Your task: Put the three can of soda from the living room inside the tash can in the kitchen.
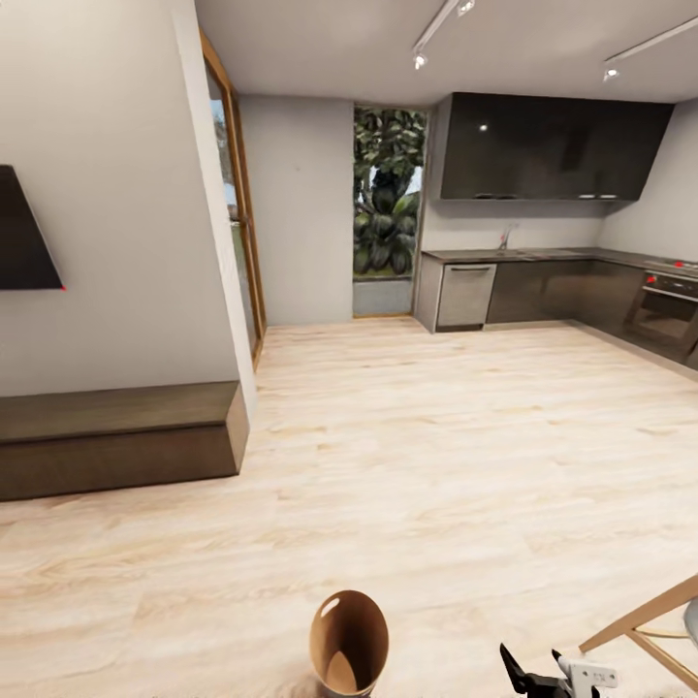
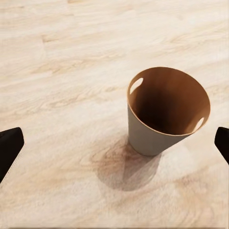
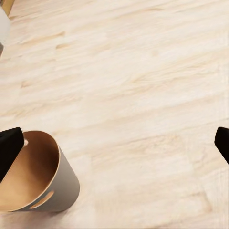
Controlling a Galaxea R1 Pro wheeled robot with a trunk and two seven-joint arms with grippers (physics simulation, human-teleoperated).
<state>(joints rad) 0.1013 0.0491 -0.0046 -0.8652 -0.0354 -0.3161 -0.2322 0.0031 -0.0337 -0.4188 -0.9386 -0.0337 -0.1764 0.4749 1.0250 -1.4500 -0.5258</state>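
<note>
Trash can: the tash can (image 1: 349,645) stands upright on the pale wood floor (image 1: 436,456), at the bottom of the head view, close in front of the robot. Grey-beige outside, coppery brown inside, oval handle cut-outs near the rim. Inside looks empty where visible.
Left gripper: left gripper (image 2: 114,143) spread wide, dark fingertips (image 2: 9,148) at either edge of the left wrist view, nothing between them. Bin (image 2: 164,114) lies beyond it on the floor, casting a shadow.
Right gripper: right gripper (image 3: 114,145) likewise wide apart and holding nothing; bin (image 3: 43,179) shows beside one fingertip (image 3: 9,150). In the head view its dark fingers (image 1: 528,674) sit just right of the bin.
Kitchen: the kitchen (image 1: 553,281) well ahead to the right; glossy dark wall cupboards (image 1: 548,145), steel dishwasher front (image 1: 465,296), tap (image 1: 506,236), oven (image 1: 669,315).
Other: black TV (image 1: 24,233) on the left wall above a low wooden bench (image 1: 116,436); wood-framed glass door (image 1: 242,213); window with foliage (image 1: 388,194); light wooden frame (image 1: 650,625) at lower right.
Soda cans: none seen.
</note>
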